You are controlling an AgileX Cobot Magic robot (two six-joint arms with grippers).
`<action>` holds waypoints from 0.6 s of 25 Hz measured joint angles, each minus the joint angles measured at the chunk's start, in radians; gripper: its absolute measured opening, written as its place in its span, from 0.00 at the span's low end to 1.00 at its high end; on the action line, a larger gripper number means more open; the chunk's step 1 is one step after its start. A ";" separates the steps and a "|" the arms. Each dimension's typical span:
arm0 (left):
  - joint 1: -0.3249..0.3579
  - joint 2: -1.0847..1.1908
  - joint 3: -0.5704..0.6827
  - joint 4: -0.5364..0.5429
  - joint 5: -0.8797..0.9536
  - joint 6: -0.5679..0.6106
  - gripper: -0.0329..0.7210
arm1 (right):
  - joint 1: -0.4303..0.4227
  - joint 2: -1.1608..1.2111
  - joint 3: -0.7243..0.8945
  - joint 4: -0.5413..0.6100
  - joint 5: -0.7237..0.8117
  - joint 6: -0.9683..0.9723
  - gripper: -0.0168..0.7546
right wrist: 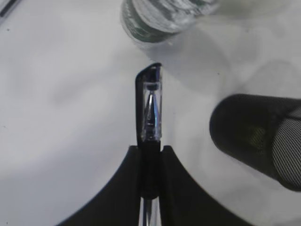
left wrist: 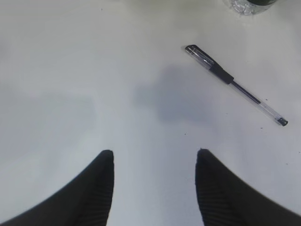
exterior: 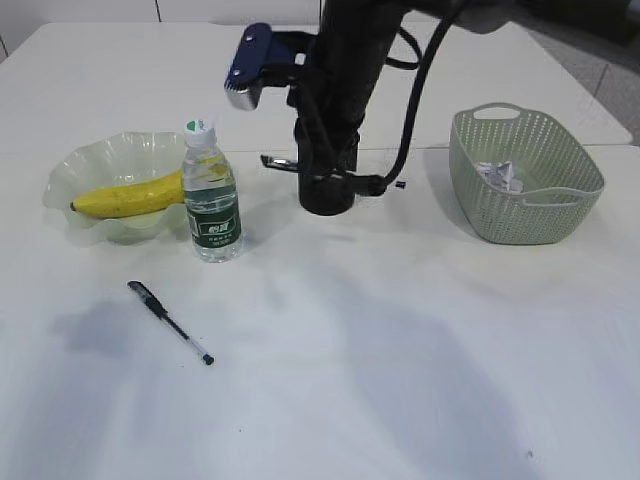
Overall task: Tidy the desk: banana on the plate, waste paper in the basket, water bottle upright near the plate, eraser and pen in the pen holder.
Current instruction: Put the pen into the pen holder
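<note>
My right claw [right wrist: 151, 149] is clamped on a pen [right wrist: 150, 110], cap pointing to the top of the frame, with the black mesh pen holder [right wrist: 256, 139] lying to its right.

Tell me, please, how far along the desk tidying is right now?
Looks partly done: banana on the plate, waste paper in the basket, water bottle upright beside the plate. In hand: the right pincer grips one pen near the pen holder. Left: a second pen lies on the table under the open left pincer. No eraser visible.
</note>
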 joint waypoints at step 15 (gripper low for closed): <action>0.000 0.000 0.000 -0.002 0.031 0.000 0.56 | -0.202 -0.019 0.000 0.184 0.006 -0.047 0.09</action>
